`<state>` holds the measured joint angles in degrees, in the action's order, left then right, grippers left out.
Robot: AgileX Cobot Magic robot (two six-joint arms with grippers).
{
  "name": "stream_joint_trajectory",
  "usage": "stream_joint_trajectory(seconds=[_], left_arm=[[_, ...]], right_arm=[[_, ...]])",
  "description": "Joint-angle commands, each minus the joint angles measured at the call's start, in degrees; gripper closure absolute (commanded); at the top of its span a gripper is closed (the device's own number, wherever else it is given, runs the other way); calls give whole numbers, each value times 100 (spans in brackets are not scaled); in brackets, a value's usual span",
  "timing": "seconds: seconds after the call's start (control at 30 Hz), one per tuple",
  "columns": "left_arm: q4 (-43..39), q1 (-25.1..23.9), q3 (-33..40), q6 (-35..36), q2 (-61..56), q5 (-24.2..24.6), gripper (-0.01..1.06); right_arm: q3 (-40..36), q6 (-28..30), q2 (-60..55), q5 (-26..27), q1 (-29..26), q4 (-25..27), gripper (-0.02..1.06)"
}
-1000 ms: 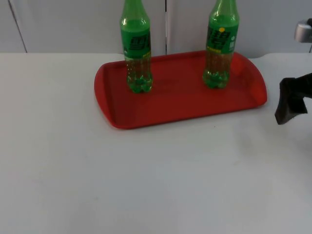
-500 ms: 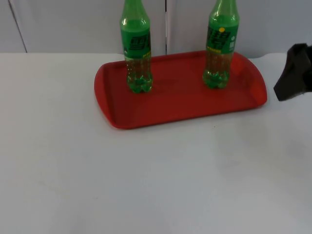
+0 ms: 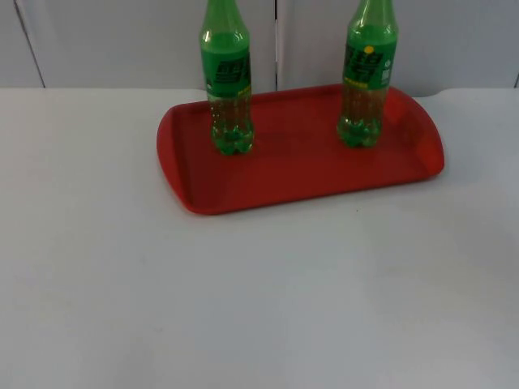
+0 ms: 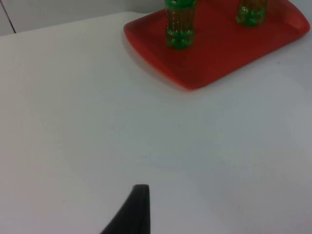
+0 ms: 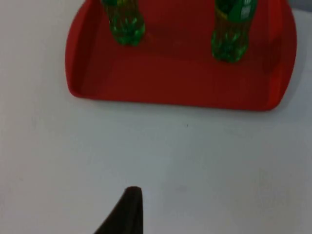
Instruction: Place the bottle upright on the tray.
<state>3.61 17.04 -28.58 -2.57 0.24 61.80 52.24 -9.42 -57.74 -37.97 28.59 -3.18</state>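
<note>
Two green soda bottles stand upright on a red tray [image 3: 300, 174] at the back of the table. One bottle [image 3: 228, 89] is near the tray's left end, the other bottle [image 3: 366, 81] near its right end. Neither is touched by anything. In the left wrist view my left gripper [image 4: 139, 204] hangs over bare table, well short of the tray [image 4: 214, 58] and the nearer bottle [image 4: 179, 27]. In the right wrist view my right gripper [image 5: 129, 209] is likewise back from the tray [image 5: 175, 73], with both bottles [image 5: 124, 19] [image 5: 231, 29] standing beyond it.
The white table top [image 3: 259, 308] stretches wide in front of the tray. The grey partition wall [image 3: 122, 40] rises close behind the tray's far rim.
The right arm's gripper, seen at the right edge of the top view, rose and pulled back out of that view. Both bottles and the tray stayed put.
</note>
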Motion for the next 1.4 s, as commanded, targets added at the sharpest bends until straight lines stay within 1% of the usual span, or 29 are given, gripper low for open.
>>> stream_joint_trajectory(seconds=[0.0, 0.1, 0.13, 0.4, 0.5, 0.6, 0.63, 0.77, 0.8, 0.97, 1.0, 1.07, 1.13, 1.2, 1.33, 1.37], left_arm=[[-26, 21, 28, 51, -24, -20, 0], [-26, 21, 28, 51, -24, -20, 0], [-26, 21, 28, 51, -24, -20, 0], [-26, 21, 28, 51, -24, -20, 0], [-26, 21, 28, 51, -24, -20, 0], [-26, 21, 28, 51, -24, -20, 0], [-26, 21, 28, 51, -24, -20, 0], [-26, 21, 28, 51, -24, -20, 0], [-26, 21, 28, 51, -24, -20, 0], [-26, 21, 28, 51, -24, -20, 0], [-26, 21, 28, 51, -24, -20, 0], [-26, 21, 28, 51, -24, -20, 0], [-26, 21, 28, 51, -24, -20, 0], [-26, 21, 28, 51, -24, -20, 0], [-26, 21, 28, 51, -24, -20, 0], [-26, 21, 28, 51, -24, -20, 0]], right_arm=[[-13, 23, 365, -38, 15, -77, -1], [-13, 187, 836, -147, 15, -96, -1], [-13, 187, 836, -147, 15, -96, -1], [-13, 452, 1671, -746, 15, -119, -1], [-89, 526, 1915, -772, 15, -119, -1], [-419, 602, 2452, -761, 15, -119, -1], [-419, 602, 2452, -761, 15, -119, -1], [-922, 602, 3148, -761, 15, -119, -1], [-922, 602, 3148, -761, 15, -119, -1], [-1490, 602, 4097, -771, 15, -119, -1], [-1490, 602, 4097, -771, 15, -119, -1], [-1638, 602, 4463, -816, 15, -119, -1], [-1720, 602, 4927, -1030, 15, -119, -1], [-1736, 602, 5072, -1093, 15, -119, -1], [-1736, 602, 5672, -1552, 15, -119, -1], [-1736, 602, 5672, -1552, 15, -119, -1]])
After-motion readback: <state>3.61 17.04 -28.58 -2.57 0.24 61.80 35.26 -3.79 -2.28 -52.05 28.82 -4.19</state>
